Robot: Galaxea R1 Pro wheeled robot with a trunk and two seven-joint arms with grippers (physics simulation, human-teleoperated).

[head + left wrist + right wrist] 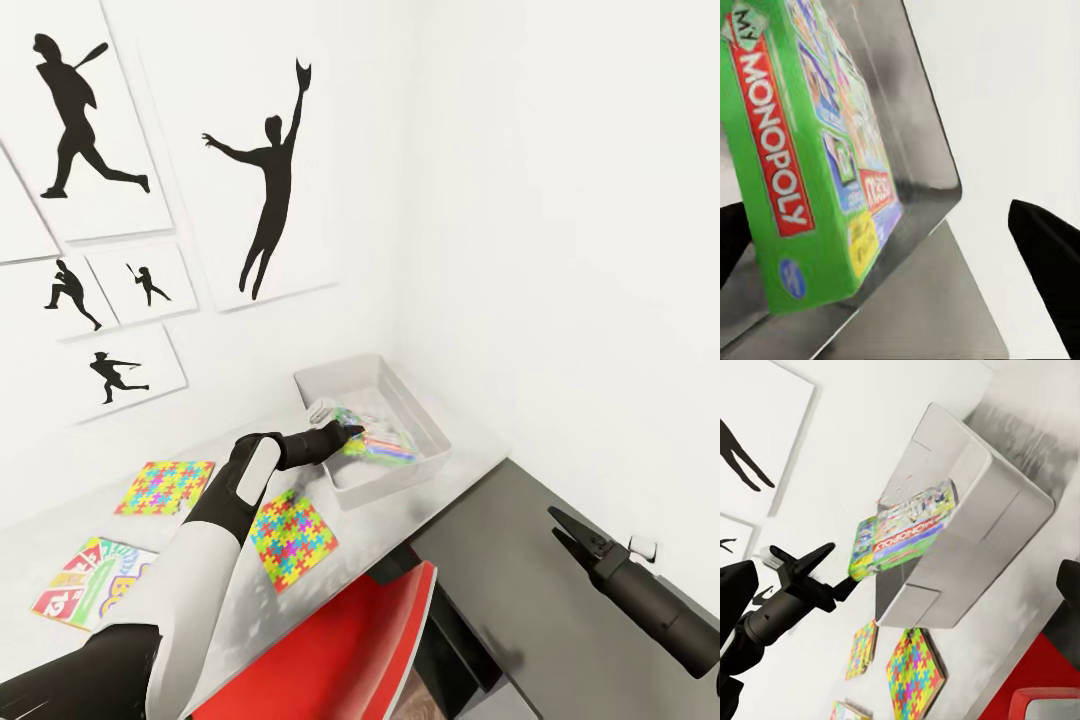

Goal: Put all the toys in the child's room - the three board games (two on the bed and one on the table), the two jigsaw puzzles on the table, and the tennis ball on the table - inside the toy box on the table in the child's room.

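I see the table (440, 480) running along the white wall, and I place everything else by the toy box (420, 410) at its far end near the corner. My left arm reaches out over the table to the toy box, and its left gripper (352, 432) is open and has let go of a green board game (810, 172), the box tilted up on end over the near wall of the toy box, partly inside it. From the right wrist camera I can see the fingers spread wide apart, with only one near that game's corner. Just in front of the toy box lies one jigsaw puzzle (292, 532); a second jigsaw puzzle (165, 487) lies farther left, and another board game (90, 580) lies beyond that, nearest me. A red chair (340, 650) stands below the table edge. My right gripper (566, 530) hangs well to the right of the toy box, its fingers slightly apart and holding nothing.
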